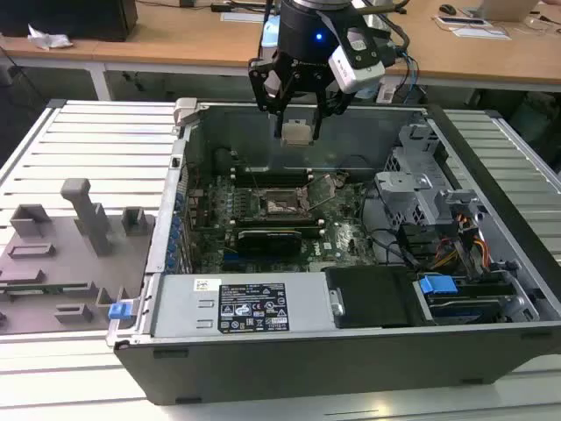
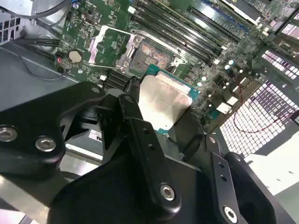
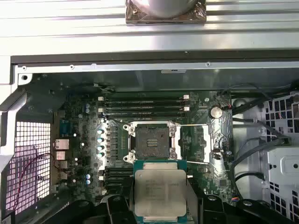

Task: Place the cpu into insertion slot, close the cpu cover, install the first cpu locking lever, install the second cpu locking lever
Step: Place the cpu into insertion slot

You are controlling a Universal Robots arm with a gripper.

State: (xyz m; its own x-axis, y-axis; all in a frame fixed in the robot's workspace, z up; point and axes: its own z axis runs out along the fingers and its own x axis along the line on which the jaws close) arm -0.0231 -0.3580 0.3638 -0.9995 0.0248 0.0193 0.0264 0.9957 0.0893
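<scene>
We log the gripper (image 1: 298,130): fingers (image 2: 140,135) clamped on the cpu (image 1: 298,134), hanging well above the bare insertion slot (image 1: 282,203) on the green motherboard (image 1: 342,232) inside the open computer case (image 1: 351,364).

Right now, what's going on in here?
A robot arm's pincer holds the cpu above the open case, over the motherboard. The slot below is bare, its pins exposed, so the cpu isn't seated yet.
</scene>
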